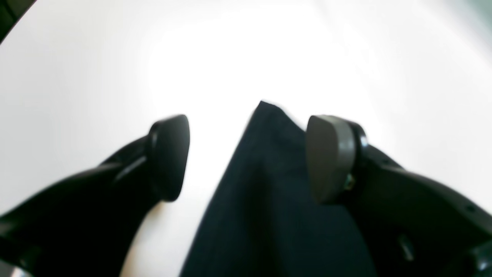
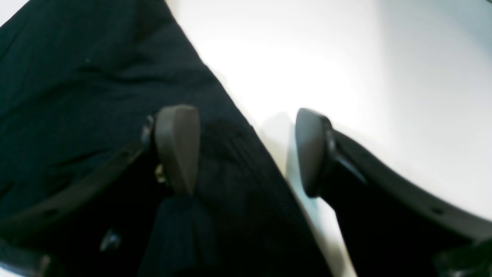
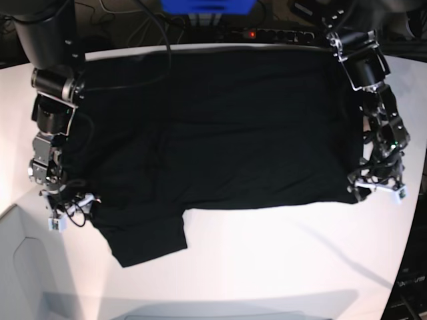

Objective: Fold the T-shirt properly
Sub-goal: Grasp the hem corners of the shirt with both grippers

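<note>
The black T-shirt point(image 3: 220, 133) lies spread flat over the far half of the white table point(image 3: 267, 267), one sleeve point(image 3: 147, 240) sticking out toward the near left. My left gripper point(image 3: 375, 187) hangs at the shirt's right near corner. In the left wrist view it point(image 1: 246, 154) is open, and a pointed corner of the cloth point(image 1: 269, 184) lies on the table between the fingers, untouched. My right gripper point(image 3: 70, 207) is at the shirt's left edge. Seen from its own wrist it point(image 2: 244, 148) is open astride the cloth edge point(image 2: 230, 161), with one finger point(image 2: 177, 146) over the fabric.
A blue object point(image 3: 207, 5), cables and a power strip point(image 3: 280, 33) sit behind the table's far edge. Bare white tabletop stretches in front of the shirt. The table's right edge point(image 3: 417, 220) runs close to the left arm.
</note>
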`<action>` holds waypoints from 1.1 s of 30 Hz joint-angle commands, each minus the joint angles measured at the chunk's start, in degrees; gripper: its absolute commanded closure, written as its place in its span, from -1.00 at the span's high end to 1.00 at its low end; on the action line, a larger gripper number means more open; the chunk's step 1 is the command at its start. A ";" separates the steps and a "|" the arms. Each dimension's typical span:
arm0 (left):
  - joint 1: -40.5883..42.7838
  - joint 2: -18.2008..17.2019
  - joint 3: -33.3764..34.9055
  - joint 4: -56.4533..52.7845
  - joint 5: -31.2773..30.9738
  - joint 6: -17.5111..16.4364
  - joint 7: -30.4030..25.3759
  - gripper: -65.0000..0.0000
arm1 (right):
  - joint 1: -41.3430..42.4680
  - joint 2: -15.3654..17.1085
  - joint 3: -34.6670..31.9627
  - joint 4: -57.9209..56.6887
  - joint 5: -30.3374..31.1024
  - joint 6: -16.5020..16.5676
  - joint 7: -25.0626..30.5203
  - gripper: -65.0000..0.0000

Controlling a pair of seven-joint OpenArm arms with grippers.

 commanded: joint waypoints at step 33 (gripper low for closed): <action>-14.43 -0.59 11.88 -24.02 3.95 -0.20 -11.98 -1.00 | -1.73 -2.54 -0.04 0.76 0.71 0.07 0.44 -1.00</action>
